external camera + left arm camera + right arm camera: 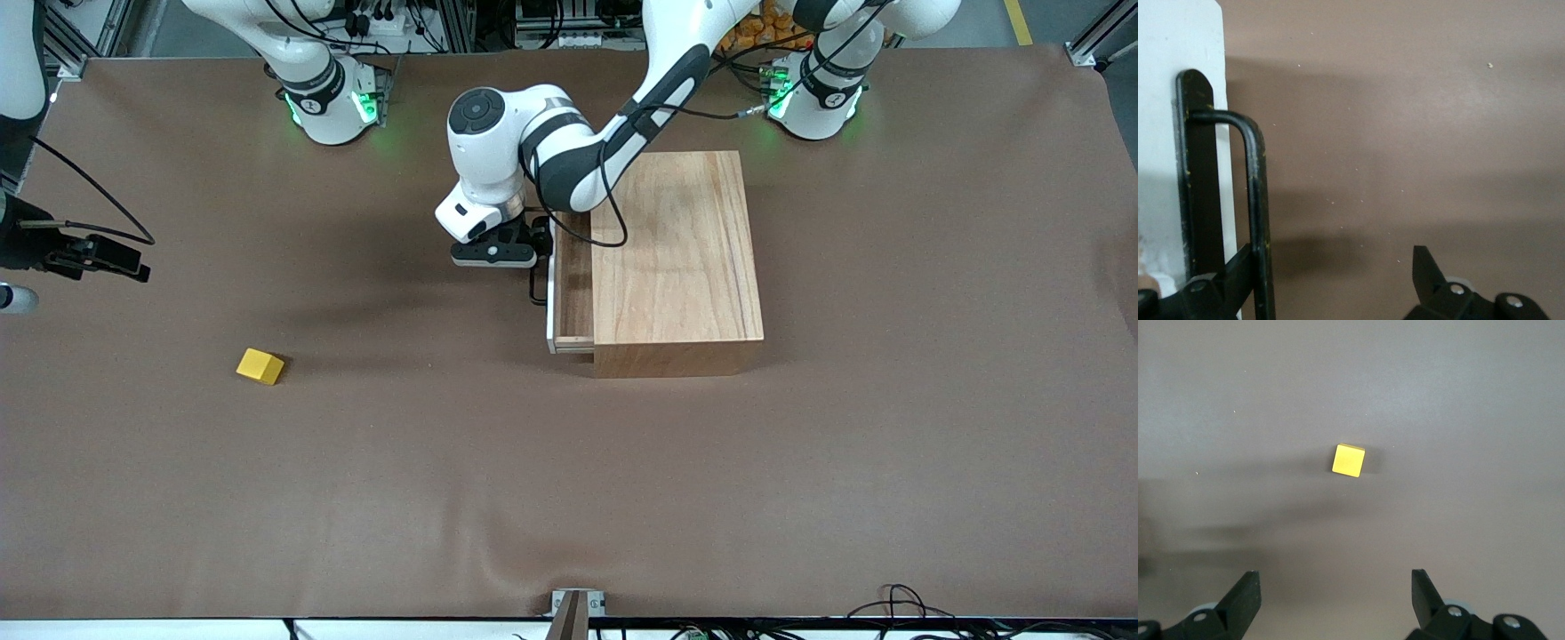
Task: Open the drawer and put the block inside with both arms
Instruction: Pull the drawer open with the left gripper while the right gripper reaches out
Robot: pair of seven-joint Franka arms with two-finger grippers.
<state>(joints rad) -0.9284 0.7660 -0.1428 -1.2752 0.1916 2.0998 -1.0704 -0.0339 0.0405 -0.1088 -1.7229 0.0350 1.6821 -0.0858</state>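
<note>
Yellow block (260,365) lies below right gripper (1335,600), jaws spread.

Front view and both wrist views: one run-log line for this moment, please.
drawer: slightly open | left gripper: open, one finger hooked inside handle | right gripper: open above block | block on table
</note>
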